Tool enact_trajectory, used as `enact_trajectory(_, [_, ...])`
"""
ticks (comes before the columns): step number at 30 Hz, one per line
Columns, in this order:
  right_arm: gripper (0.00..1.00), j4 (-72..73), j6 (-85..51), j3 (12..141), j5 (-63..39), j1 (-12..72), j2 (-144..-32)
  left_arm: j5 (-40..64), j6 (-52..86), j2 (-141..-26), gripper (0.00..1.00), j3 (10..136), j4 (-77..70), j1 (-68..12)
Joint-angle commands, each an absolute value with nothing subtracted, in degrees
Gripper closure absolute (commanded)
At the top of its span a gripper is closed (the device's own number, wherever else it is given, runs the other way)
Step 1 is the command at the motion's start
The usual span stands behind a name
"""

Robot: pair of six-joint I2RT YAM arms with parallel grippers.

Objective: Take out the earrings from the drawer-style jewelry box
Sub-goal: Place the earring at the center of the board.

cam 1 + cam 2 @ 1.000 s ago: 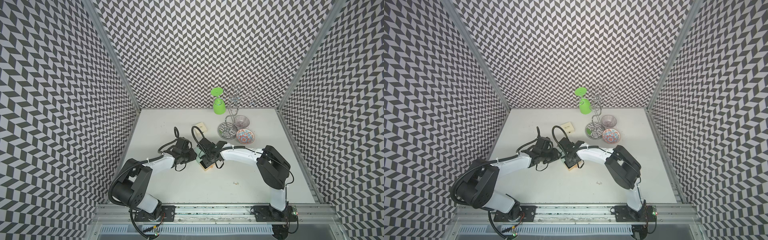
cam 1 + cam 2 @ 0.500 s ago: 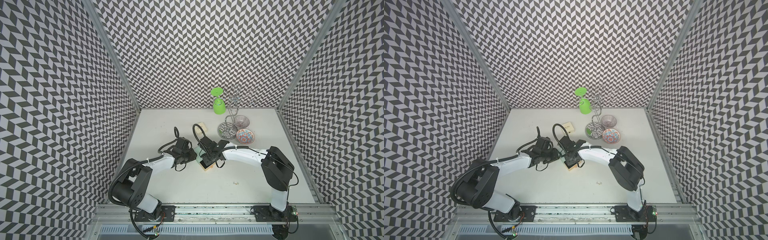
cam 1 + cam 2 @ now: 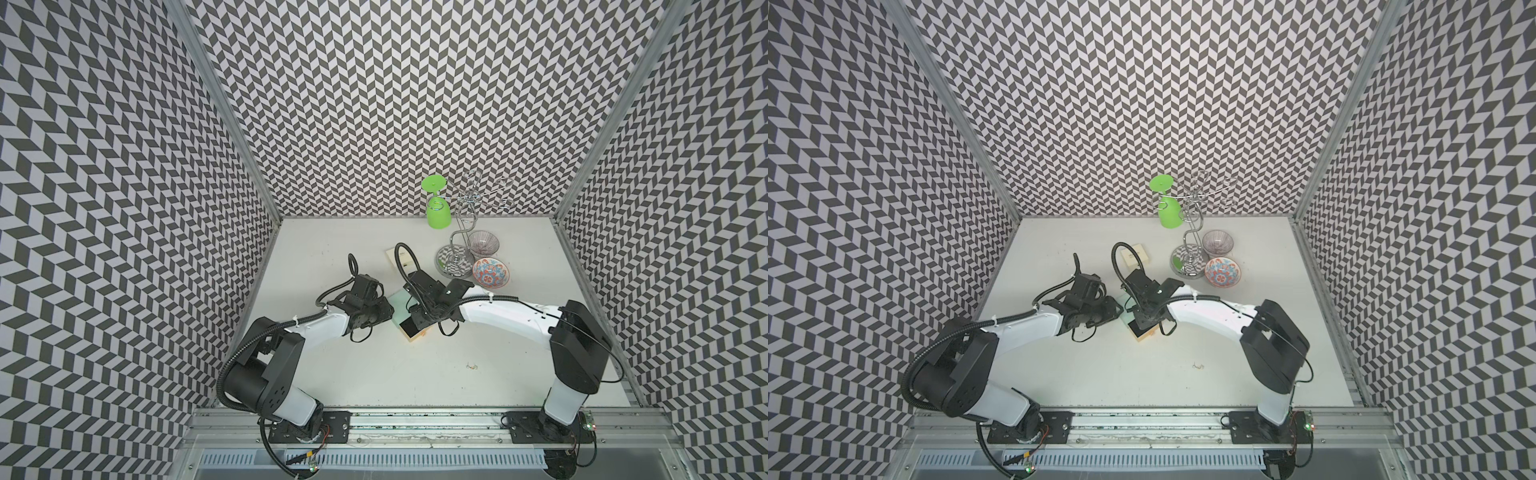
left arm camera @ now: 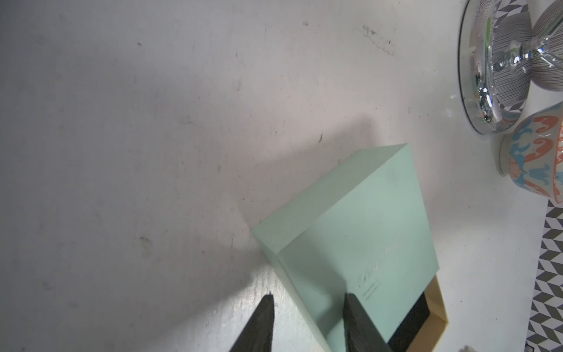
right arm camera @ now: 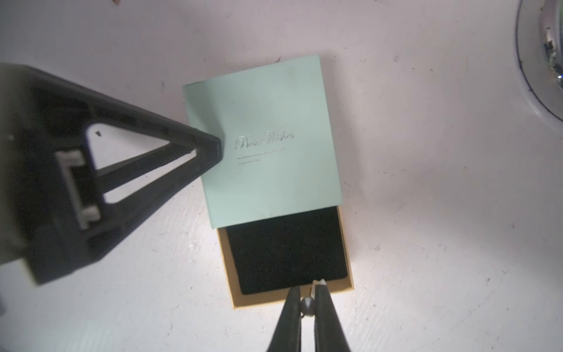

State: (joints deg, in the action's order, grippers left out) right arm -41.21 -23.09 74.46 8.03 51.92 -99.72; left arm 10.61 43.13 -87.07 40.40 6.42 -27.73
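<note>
The jewelry box has a mint-green sleeve and a tan drawer pulled out, its black lining bare. My right gripper hangs over the drawer's front rim, shut on a small grey bead earring. My left gripper is open astride the sleeve's edge: one fingertip sits on the sleeve's top, the other over the table. In both top views the two grippers meet at the box. Another tiny earring lies on the table near the front.
A cream box lies behind the arms. Back right stand a chrome hanger stand, a green glass hung on it upside down, a striped bowl and a red-and-blue patterned bowl. Patterned walls close in three sides.
The right arm's elbow has swung outward to the right while its gripper stays over the drawer. The left arm has not moved.
</note>
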Motion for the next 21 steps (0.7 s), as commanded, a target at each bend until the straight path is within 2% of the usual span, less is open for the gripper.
enact_trajectory(1, [0.90, -41.56, -26.78, 69.85, 8.08, 51.38, -93.52, 9.59, 42.44, -88.17, 0.61, 40.37, 8.49, -28.15])
enact_trajectory(14, [0.87, -46.32, -48.27, 45.22, 10.67, 50.63, -67.67, 10.17, 42.93, -87.57, 0.61, 40.34, 8.18, -28.14])
enact_trajectory(21, [0.87, -46.30, -55.06, 35.92, 10.61, 50.18, -61.99, 10.22, 42.98, -87.04, 0.60, 40.19, 8.24, -28.04])
